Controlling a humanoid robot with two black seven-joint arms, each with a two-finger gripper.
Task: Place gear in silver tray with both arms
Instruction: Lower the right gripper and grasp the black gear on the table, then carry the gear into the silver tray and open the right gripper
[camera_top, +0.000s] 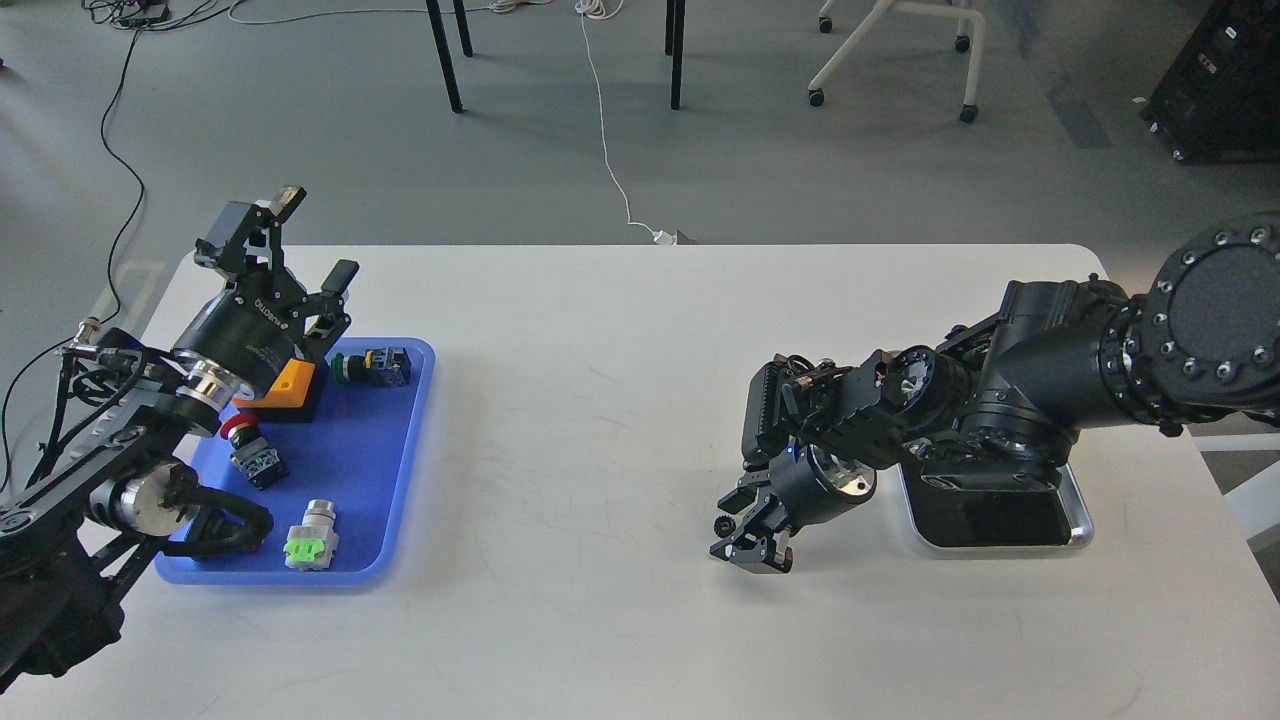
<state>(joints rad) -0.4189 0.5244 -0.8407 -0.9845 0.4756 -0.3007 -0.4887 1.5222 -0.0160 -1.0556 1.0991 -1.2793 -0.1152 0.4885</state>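
Observation:
The silver tray (1078, 522) lies on the white table at the right, its far part hidden under my right arm. My right gripper (742, 530) hangs low over the table, left of the silver tray. Its fingers are closed around a small black gear (719, 524), which sticks out at the left. My left gripper (316, 242) is raised above the far end of a blue plastic tray (410, 470). Its fingers are spread wide and hold nothing.
The blue tray holds an orange and black block (290, 388), a green push-button switch (375, 366), a red push-button switch (250, 452) and a silver part with a green base (313, 540). Chair and table legs stand on the floor beyond the table.

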